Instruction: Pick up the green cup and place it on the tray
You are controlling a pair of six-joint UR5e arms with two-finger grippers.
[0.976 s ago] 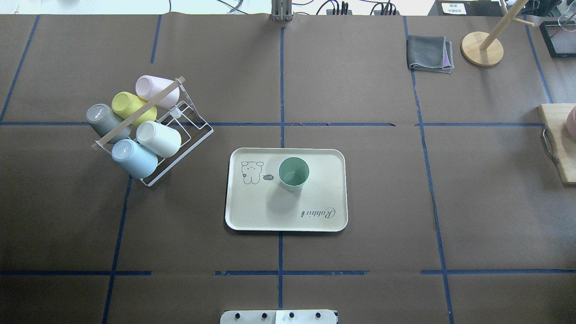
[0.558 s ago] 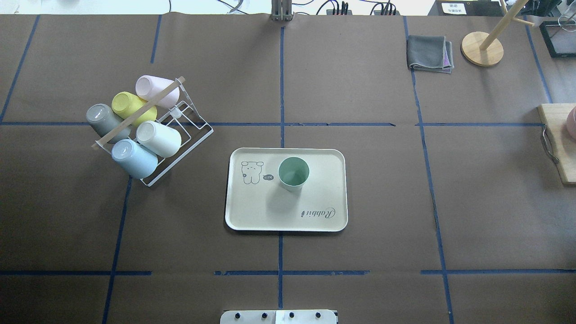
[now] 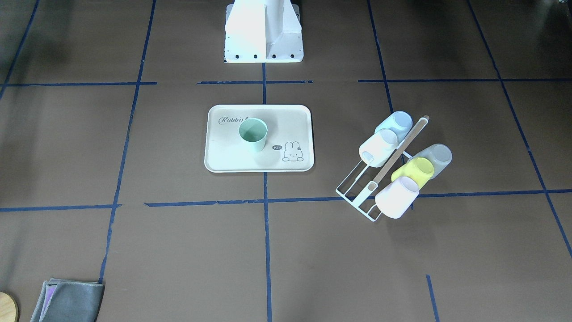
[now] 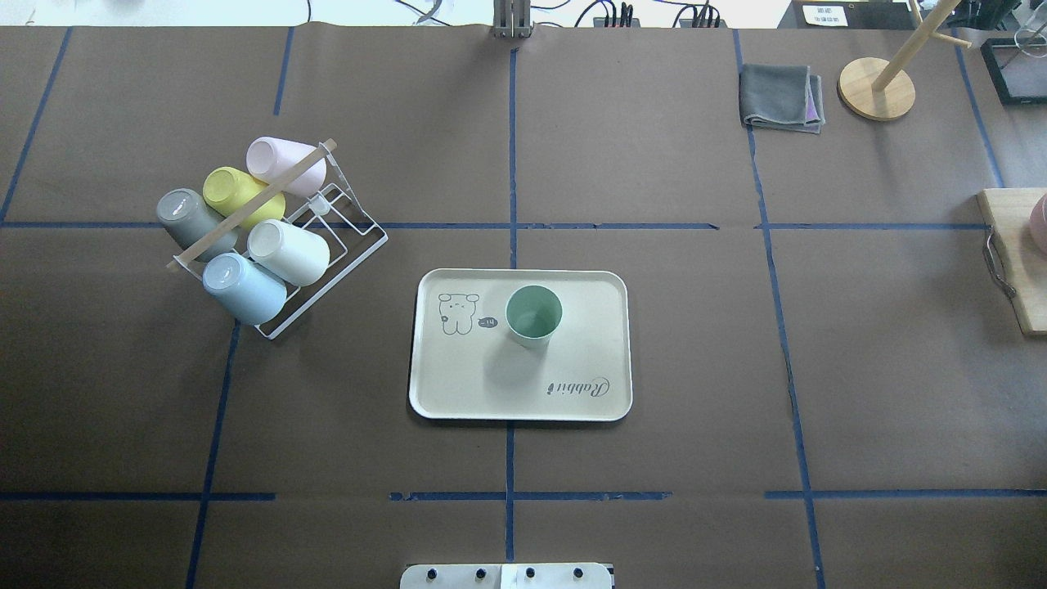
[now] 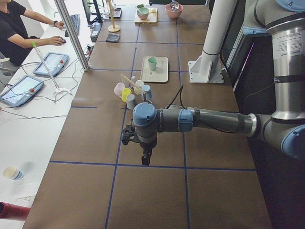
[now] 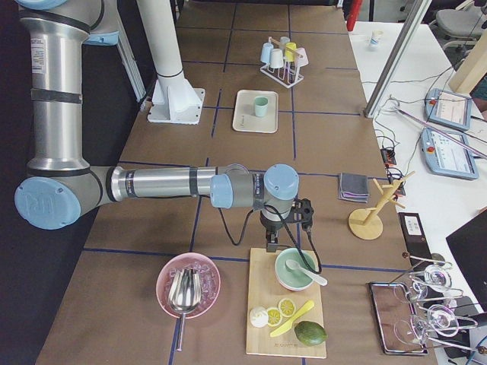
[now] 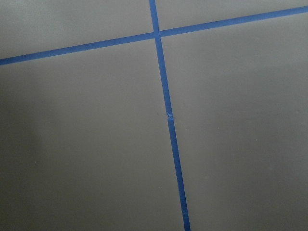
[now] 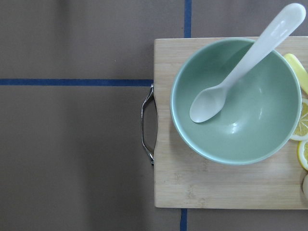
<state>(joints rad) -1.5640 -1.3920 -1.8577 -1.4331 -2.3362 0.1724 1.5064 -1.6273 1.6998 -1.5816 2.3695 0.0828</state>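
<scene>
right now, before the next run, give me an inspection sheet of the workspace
surface: brown paper table with a blue tape grid
job's things: green cup upright on the tray, beside the rabbit drawing
clutter: rack holding five cups; folded grey cloth; wooden stand; board with bowl and spoon
grippers: left tool over bare table, right tool above the board; open or shut cannot tell
cables: black leads at the far table edge
surroundings: person seated at a side desk
</scene>
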